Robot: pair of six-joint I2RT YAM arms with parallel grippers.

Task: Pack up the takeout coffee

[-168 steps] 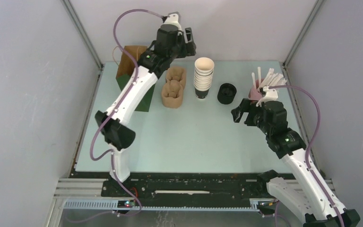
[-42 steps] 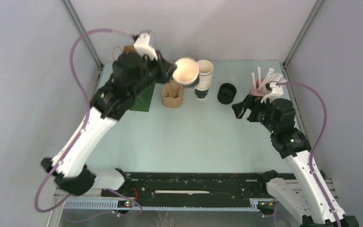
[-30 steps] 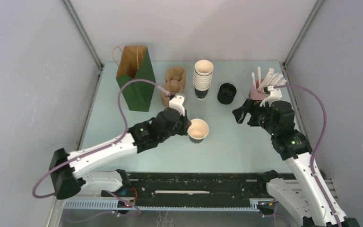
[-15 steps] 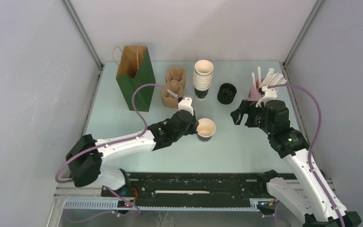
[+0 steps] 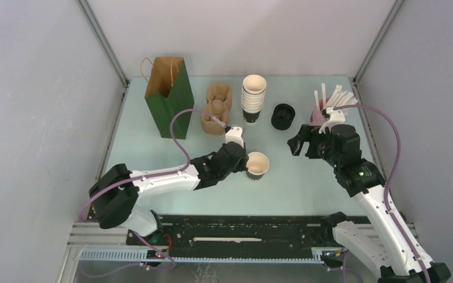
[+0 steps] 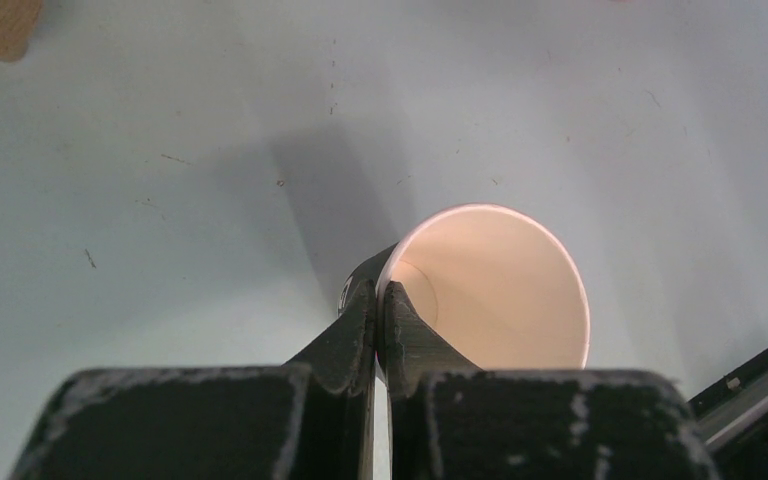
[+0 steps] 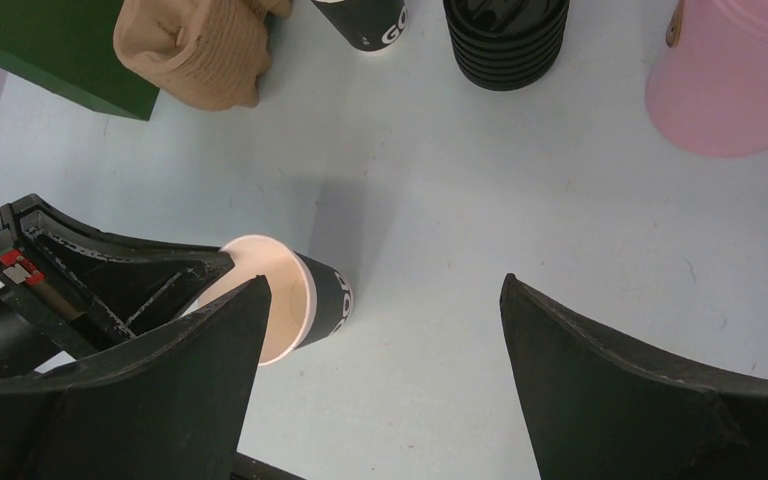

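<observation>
— What does the room look like from where you sit?
— I see a pale blue-green desk flecked with small dark scuffs. Plain grey wall panels box it in, with metal frame posts running up the back corners and a black rail along the near edge.

— Where is the coffee cup?
— The coffee cup is open-topped near the middle of the desk, nearer to me than the stack of cups. My left fingers are clenched on its rim, one inside the white lining and one outside. My right fingers are spread wide and grasp nothing. They hover to the cup's right, near the stack of black lids.

— Anything you can't make out?
— On the left wrist view my own fingers cover the cup's near wall, so I cannot tell whether its base touches the desk. The right wrist view cuts off the green bag, the brown pulp carriers and the pink holder at its top edge. Of the cup's white lettering I can read only "GO"
</observation>
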